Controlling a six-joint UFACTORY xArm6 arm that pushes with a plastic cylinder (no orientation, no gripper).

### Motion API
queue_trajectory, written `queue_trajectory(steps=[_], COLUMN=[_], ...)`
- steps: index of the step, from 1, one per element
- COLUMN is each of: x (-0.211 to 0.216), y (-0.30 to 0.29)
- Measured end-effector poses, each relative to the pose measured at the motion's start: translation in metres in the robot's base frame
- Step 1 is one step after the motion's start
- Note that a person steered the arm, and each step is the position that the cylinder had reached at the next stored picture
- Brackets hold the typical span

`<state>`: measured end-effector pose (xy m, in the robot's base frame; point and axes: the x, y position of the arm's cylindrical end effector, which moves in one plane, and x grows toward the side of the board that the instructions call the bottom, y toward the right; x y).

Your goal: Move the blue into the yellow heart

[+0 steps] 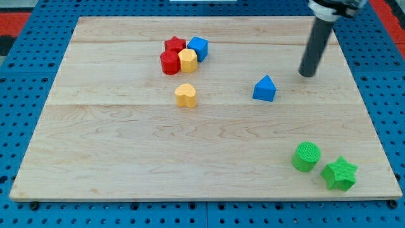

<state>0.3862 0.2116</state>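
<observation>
A blue triangular block (264, 88) lies right of the board's middle. A yellow heart (185, 95) lies to its left, well apart from it. A second blue block (198, 48), cube-like, sits in a cluster near the view's top. My tip (307, 74) stands up and to the right of the blue triangle, a short gap away, not touching it.
The cluster near the top holds a red star (174, 45), a red round block (169, 63) and a yellow block (188, 60). A green cylinder (306, 156) and a green star (340, 173) lie at the bottom right. The wooden board (126, 158) rests on a blue pegboard.
</observation>
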Motion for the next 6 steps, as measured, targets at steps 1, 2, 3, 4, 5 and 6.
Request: queue_trajectory(steps=[1, 2, 3, 4, 5, 6], x=[0.024, 0.024, 0.033, 0.037, 0.041, 0.062], y=[-0.002, -0.059, -0.103, -0.144, -0.179, -0.198])
